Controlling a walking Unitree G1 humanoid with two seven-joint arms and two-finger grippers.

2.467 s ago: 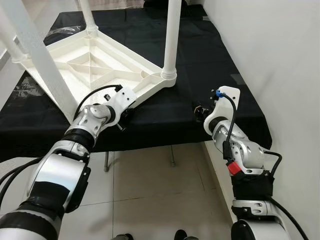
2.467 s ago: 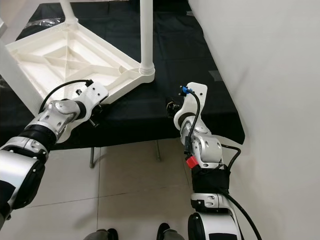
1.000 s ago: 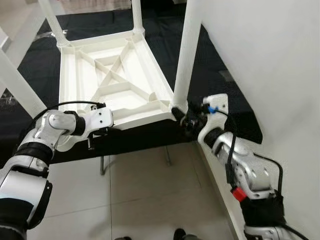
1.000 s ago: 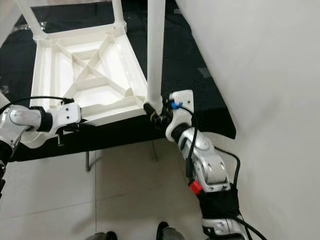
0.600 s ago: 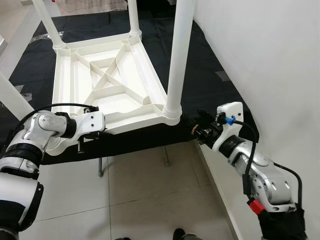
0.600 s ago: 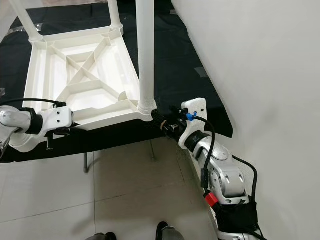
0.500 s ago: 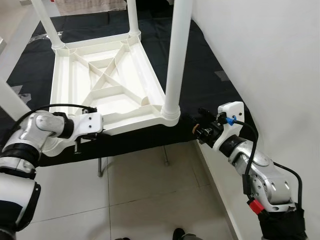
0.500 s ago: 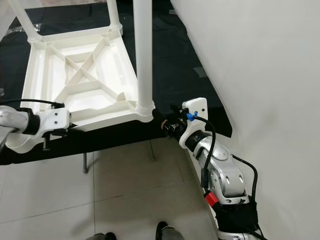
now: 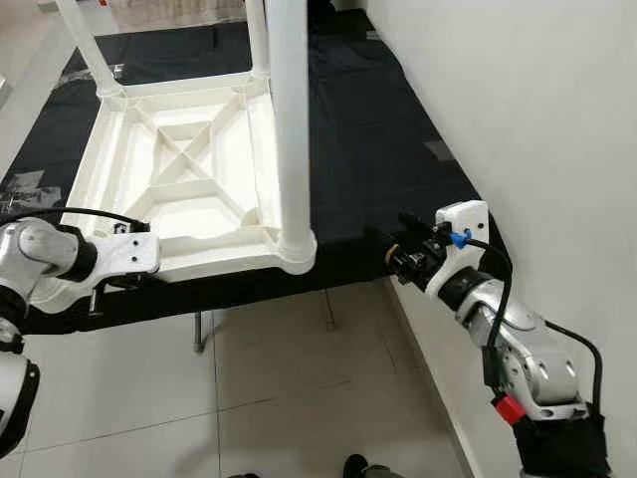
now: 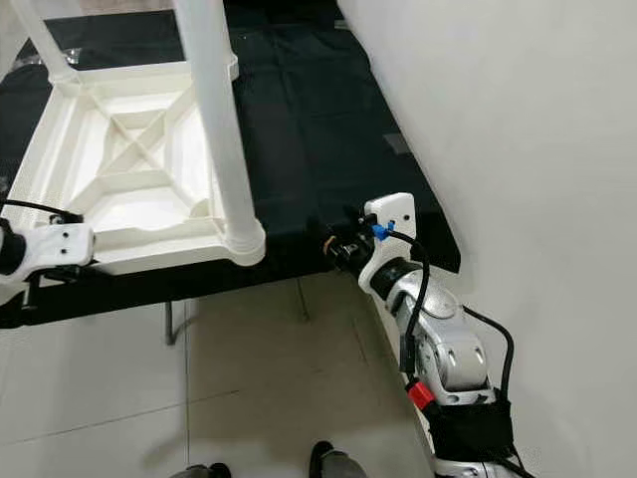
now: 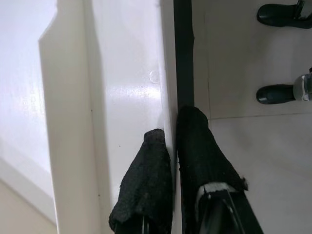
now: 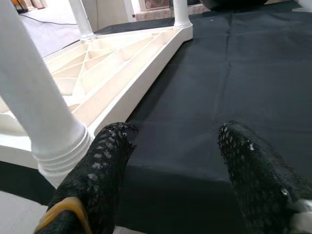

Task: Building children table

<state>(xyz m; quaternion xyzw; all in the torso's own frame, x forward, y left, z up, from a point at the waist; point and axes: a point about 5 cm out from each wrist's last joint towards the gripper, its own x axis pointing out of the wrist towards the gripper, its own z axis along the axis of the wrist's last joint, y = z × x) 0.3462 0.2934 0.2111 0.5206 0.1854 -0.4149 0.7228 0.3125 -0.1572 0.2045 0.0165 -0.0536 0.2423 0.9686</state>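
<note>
A white children's table [image 9: 189, 189] lies upside down on a black-covered bench [image 9: 388, 139], its legs pointing up. The nearest leg [image 9: 287, 119] stands at the table's front right corner. My left gripper [image 9: 105, 289] is at the front left corner, shut on the table's rim [image 11: 122, 97]; both black fingers [image 11: 146, 185] pinch that thin edge. My right gripper [image 9: 398, 249] hovers at the bench's front right edge, open, a little to the right of the nearest leg [image 12: 34, 97] and apart from it. Its fingers [image 12: 105, 161] have nothing between them.
A white wall [image 9: 537, 119] runs close along the right side of the bench. Tiled floor [image 9: 299, 398] lies in front of the bench, with black shoes [image 11: 282, 14] on it. A metal bench leg [image 9: 199, 334] shows under the cloth.
The table has swung to the left with my left gripper on its rim. My right gripper, at the nearest leg's base a second ago, has come away and stands apart.
</note>
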